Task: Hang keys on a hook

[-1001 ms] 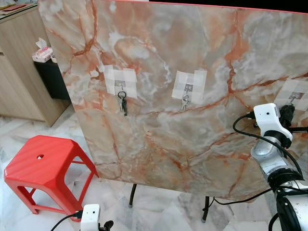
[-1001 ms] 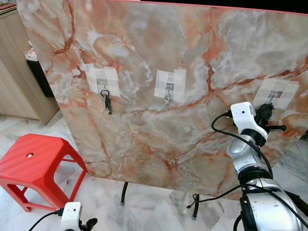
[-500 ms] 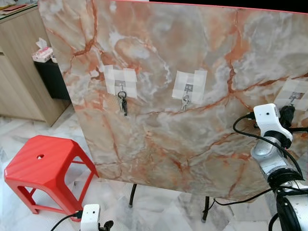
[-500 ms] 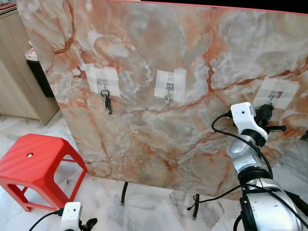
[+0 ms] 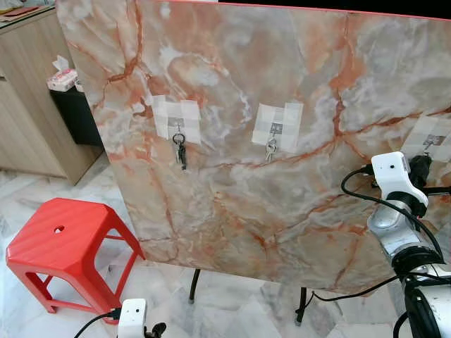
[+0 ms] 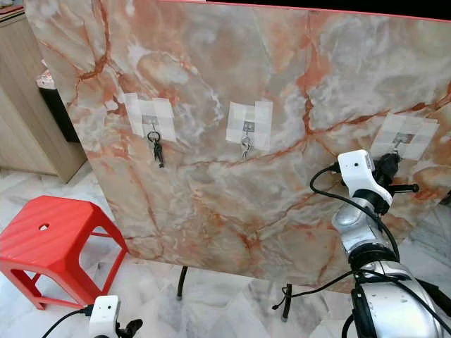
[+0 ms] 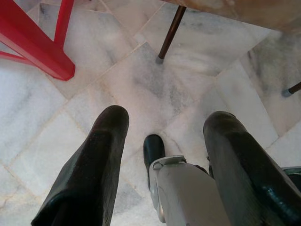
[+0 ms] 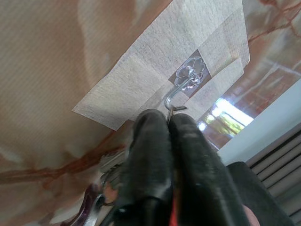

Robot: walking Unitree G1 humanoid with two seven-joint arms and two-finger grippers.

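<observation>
Raised at the right edge of the marble board (image 5: 282, 105): right gripper (image 8: 168, 123), fingers pressed together just under the right hook (image 8: 181, 92), tips touching its bent wire end. Pinched between the fingers, apparently a key ring (image 8: 110, 176), metal glinting lower down but too blurred to be sure. At 9 o'clock from that hook, the middle hook (image 5: 276, 131) with a small key (image 5: 270, 149) hanging; farther at 9 o'clock, the left hook (image 5: 178, 125) carrying a dark key bunch (image 5: 180, 151). At 7 o'clock from the board, a red stool (image 5: 60, 243) on the tiled floor (image 7: 141, 80). Hanging low over the tiles, left gripper (image 7: 164, 136), fingers spread wide, nothing between them.
</observation>
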